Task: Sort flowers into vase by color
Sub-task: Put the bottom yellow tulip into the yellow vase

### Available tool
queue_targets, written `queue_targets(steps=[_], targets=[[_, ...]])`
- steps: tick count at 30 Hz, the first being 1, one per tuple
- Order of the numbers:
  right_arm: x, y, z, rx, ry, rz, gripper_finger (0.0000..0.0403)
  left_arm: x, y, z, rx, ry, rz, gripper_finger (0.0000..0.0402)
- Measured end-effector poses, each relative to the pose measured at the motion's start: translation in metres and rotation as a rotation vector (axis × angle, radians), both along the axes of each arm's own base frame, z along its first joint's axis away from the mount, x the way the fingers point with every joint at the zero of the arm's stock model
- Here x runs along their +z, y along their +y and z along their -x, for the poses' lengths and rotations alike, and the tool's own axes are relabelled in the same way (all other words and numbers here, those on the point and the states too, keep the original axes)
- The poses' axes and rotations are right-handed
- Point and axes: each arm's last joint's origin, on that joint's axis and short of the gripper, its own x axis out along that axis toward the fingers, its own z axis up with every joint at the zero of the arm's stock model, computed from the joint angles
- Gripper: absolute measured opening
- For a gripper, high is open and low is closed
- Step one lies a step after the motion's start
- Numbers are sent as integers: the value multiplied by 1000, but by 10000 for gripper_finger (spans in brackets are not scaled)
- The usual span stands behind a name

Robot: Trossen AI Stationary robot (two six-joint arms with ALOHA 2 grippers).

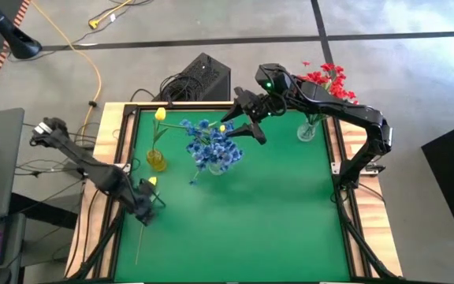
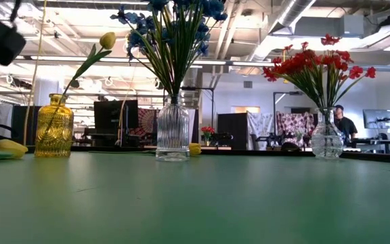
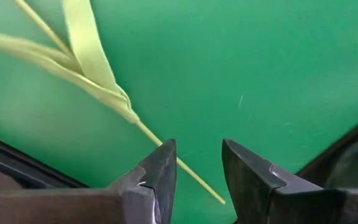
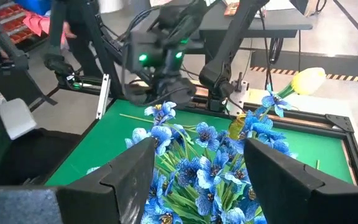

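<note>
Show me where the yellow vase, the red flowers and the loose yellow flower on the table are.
yellow vase [image 2: 53,129]: low view, on its ribbed glass body.
red flowers [image 2: 317,66]: low view, on the cluster of blooms above the clear vase.
loose yellow flower [image 3: 95,74]: left wrist view, on its pale leaf, near the left gripper [image 3: 197,163].

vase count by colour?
Yellow vase: 1
Clear vases: 2 (blue-flower vase, red-flower vase)
Total: 3
</note>
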Motion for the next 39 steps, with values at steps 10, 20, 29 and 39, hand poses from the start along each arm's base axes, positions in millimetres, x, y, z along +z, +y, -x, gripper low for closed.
queue_targets(steps=[10,20,29,39], targets=[[-2,1,1,17,13,24,276,-35,-43,-15,69,118,-4,116],[-4,3,1,27,33,18,276,-48,-46,-14,92,193,-68,116],[-8,8,0,41,68,6,276,-46,-37,-4,106,277,-141,116],[-10,8,0,46,80,15,276,-55,-39,-7,124,298,-183,116]])
